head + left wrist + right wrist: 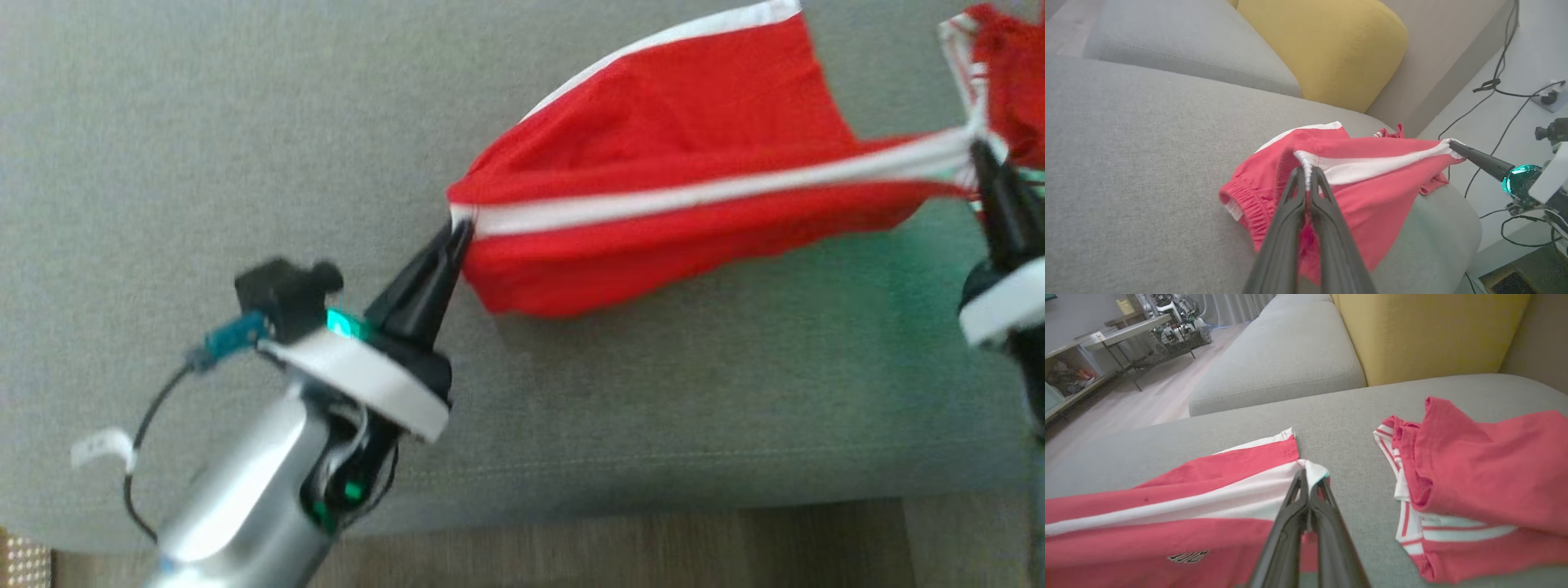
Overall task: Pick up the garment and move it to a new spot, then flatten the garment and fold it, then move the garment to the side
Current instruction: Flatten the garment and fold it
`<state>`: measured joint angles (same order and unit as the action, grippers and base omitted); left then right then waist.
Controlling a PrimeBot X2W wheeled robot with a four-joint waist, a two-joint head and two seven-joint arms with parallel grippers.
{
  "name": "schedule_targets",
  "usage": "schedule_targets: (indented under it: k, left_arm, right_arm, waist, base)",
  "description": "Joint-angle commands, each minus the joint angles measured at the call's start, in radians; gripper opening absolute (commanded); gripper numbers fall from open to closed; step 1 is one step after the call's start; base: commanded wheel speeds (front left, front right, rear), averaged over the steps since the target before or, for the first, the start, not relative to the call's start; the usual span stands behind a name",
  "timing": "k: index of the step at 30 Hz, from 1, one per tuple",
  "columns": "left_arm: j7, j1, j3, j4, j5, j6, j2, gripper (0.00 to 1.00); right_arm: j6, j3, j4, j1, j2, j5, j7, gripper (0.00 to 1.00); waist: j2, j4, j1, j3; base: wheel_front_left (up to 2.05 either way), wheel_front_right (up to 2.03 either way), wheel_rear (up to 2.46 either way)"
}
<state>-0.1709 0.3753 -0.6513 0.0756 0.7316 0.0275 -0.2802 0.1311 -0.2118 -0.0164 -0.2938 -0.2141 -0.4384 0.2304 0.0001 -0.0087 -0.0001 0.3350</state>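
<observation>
- While a fold is under way, the left gripper point(461, 229) is clamped tight on the waistband end of the red shorts' point(653, 163) white side stripe, near the front of the grey sofa seat point(204, 122).
- The right gripper point(976, 149) is likewise pinched closed on the stripe's hem end.
- Between them the shorts are pulled taut along the stripe, and the lower cloth seems to rest on the seat. The pick-up and flattening look done; finishing the fold and moving aside remain.
- Just beyond, apart from the shorts, lies a second red garment point(1486, 477) with striped trim.
- Farthest back sits a yellow cushion point(1331, 49).
</observation>
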Motion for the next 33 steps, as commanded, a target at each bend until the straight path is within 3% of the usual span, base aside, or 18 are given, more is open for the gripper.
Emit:
schedule_targets:
  k: [1, 7, 17, 21, 23, 24, 25, 26, 27, 33]
  left_arm:
    - [0.007, 0.059, 0.056, -0.008, 0.007, -0.004, -0.006, 0.00]
    - [0.056, 0.167, 0.071, 0.062, 0.034, -0.018, 0.040, 0.00]
    - [0.049, 0.280, 0.075, 0.136, -0.002, -0.044, 0.068, 0.00]
    - [0.027, 0.308, 0.070, 0.165, -0.010, -0.031, 0.082, 0.00]
    - [0.019, 0.319, 0.067, 0.185, -0.015, -0.028, 0.087, 0.00]
    - [0.015, 0.324, 0.066, 0.195, -0.016, -0.027, 0.089, 0.13]
    - [0.013, 0.327, 0.063, 0.205, -0.019, -0.027, 0.091, 0.38]
    - [0.010, 0.329, 0.061, 0.215, -0.022, -0.027, 0.093, 0.76]
    - [0.007, 0.330, 0.059, 0.223, -0.023, -0.028, 0.095, 1.00]
    - [-0.044, 0.288, 0.060, 0.237, -0.066, -0.074, 0.084, 1.00]
  right_arm:
    - [0.000, 0.014, 0.017, -0.057, -0.037, 0.007, 0.008, 0.00]
    - [0.000, 0.079, -0.097, -0.252, -0.117, 0.009, 0.045, 0.00]
    - [0.000, 0.191, -0.334, -0.527, -0.173, 0.012, 0.050, 0.02]
    - [0.000, 0.232, -0.423, -0.598, -0.178, 0.003, 0.020, 0.29]
    - [0.000, 0.251, -0.460, -0.624, -0.175, -0.004, -0.004, 0.60]
    - [0.000, 0.261, -0.478, -0.634, -0.176, -0.008, -0.014, 0.97]
    - [0.000, 0.269, -0.490, -0.642, -0.175, -0.012, -0.028, 1.00]
    - [0.000, 0.275, -0.501, -0.647, -0.172, -0.019, -0.042, 1.00]
    - [0.000, 0.279, -0.510, -0.648, -0.171, -0.027, -0.056, 1.00]
    - [0.000, 0.300, -0.490, -0.571, -0.170, -0.077, -0.160, 1.00]
  waist:
    - [-0.0001, 0.028, 0.0001, 0.048]
    - [-0.0001, 0.057, 0.0001, 0.114]
    - [-0.0001, 0.077, 0.0001, 0.175]
    - [-0.0001, 0.081, 0.0001, 0.185]
    - [-0.0001, 0.081, 0.0001, 0.187]
    - [-0.0001, 0.081, 0.0001, 0.187]
    - [-0.0001, 0.080, 0.0001, 0.186]
    - [-0.0001, 0.078, 0.0001, 0.183]
    - [-0.0001, 0.075, 0.0001, 0.179]
    - [-0.0001, 0.053, 0.0001, 0.116]
  base:
    - [0.00, 0.00, 0.00]
    - [0.00, 0.00, 0.00]
    - [0.00, 0.00, 0.00]
    - [0.00, 0.00, 0.00]
    - [0.00, 0.00, 0.00]
    - [0.00, 0.00, 0.00]
    - [0.00, 0.00, 0.00]
    - [0.00, 0.00, 0.00]
    - [0.00, 0.00, 0.00]
    - [0.00, 0.00, 0.00]
